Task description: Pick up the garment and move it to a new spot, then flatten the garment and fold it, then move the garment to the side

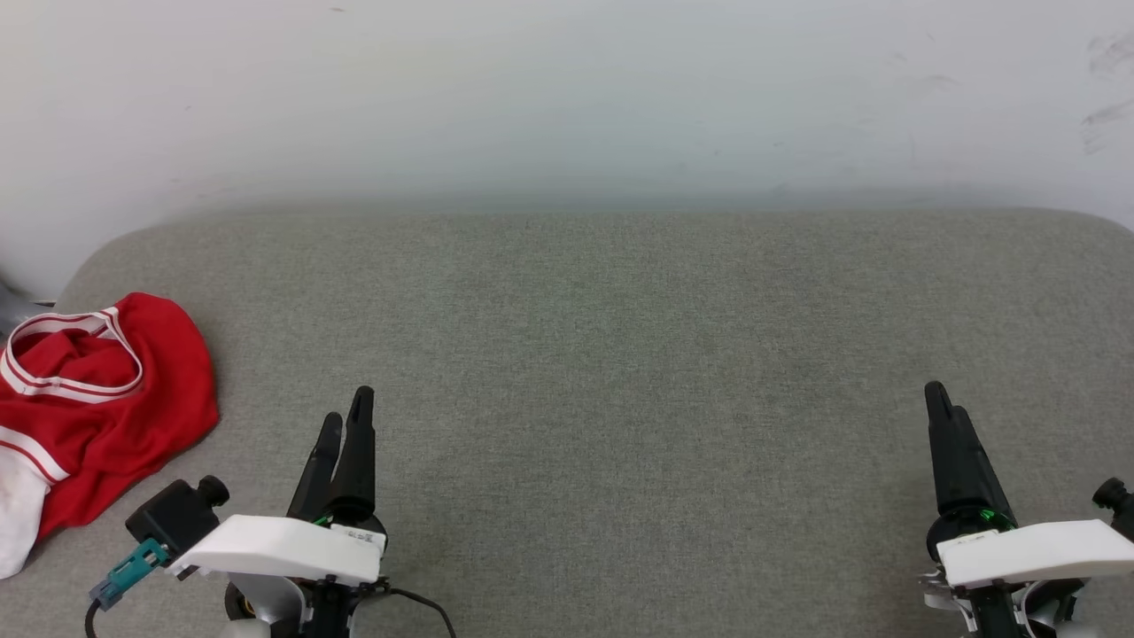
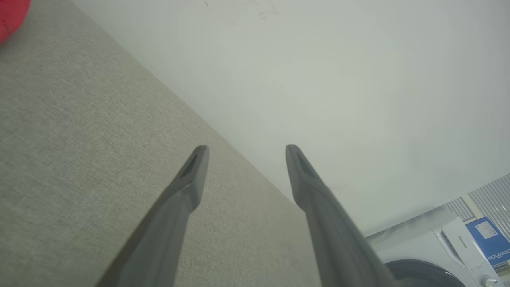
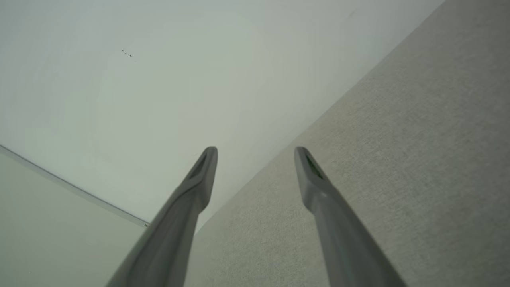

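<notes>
The garment, red with white-striped trim and a white sleeve, lies crumpled at the far left of the grey padded surface. A red sliver of the garment shows at the top left corner of the left wrist view. My left gripper hovers at the lower left, just right of the garment and apart from it, open and empty. My right gripper stands at the lower right, far from the garment, open with nothing between its fingers.
A pale wall rises behind the surface's far edge. A white washing machine with a blue label stands beyond the surface in the left wrist view. A grey object peeks in at the left edge.
</notes>
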`<state>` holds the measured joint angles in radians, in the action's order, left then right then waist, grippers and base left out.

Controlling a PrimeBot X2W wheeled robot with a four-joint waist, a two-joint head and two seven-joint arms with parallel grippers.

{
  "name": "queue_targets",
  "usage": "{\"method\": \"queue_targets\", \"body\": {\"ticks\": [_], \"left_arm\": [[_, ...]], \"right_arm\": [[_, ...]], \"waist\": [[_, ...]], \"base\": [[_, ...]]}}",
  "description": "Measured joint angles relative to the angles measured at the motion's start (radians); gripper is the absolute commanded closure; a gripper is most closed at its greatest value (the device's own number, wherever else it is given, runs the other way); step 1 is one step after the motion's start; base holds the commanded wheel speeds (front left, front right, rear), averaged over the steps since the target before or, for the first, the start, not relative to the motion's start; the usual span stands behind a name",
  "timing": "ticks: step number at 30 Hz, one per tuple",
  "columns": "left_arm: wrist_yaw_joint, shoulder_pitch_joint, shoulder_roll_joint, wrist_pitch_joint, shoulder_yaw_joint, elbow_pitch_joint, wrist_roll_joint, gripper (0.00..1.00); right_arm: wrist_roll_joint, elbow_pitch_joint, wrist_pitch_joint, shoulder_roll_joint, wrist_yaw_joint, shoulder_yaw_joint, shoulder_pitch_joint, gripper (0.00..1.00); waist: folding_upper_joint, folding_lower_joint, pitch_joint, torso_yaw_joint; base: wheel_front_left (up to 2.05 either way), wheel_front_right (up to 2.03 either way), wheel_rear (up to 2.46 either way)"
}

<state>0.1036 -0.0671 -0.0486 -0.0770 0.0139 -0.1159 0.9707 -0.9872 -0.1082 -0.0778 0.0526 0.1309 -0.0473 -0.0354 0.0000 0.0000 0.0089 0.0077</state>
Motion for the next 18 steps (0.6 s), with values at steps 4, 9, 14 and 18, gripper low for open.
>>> {"method": "queue_targets", "body": {"ticks": [4, 9, 14, 18], "left_arm": [[-0.018, 0.000, 0.000, -0.014, 0.013, 0.007, -0.123, 0.00], [-0.033, 0.000, -0.005, -0.029, 0.025, 0.013, -0.265, 0.00], [-0.051, 0.004, -0.019, -0.042, 0.041, 0.021, -0.365, 0.00], [-0.064, 0.007, -0.035, -0.053, 0.048, 0.029, -0.425, 0.00]], "right_arm": [[0.099, 0.011, -0.002, 0.000, 0.000, 0.000, 0.001, 0.00], [0.204, 0.033, 0.009, -0.001, 0.000, 0.000, 0.012, 0.00], [0.297, 0.054, 0.026, -0.001, 0.000, -0.003, 0.020, 0.00], [0.364, 0.071, 0.035, -0.001, 0.000, -0.005, 0.026, 0.00]], "waist": [[0.0000, 0.0000, -0.001, 0.001], [0.0000, 0.0000, -0.003, 0.004], [0.0000, 0.0000, -0.005, 0.006], [0.0000, 0.0000, -0.007, 0.008]], "base": [[0.00, 0.00, 0.00], [0.00, 0.00, 0.00], [0.00, 0.00, 0.00], [0.00, 0.00, 0.00]]}}
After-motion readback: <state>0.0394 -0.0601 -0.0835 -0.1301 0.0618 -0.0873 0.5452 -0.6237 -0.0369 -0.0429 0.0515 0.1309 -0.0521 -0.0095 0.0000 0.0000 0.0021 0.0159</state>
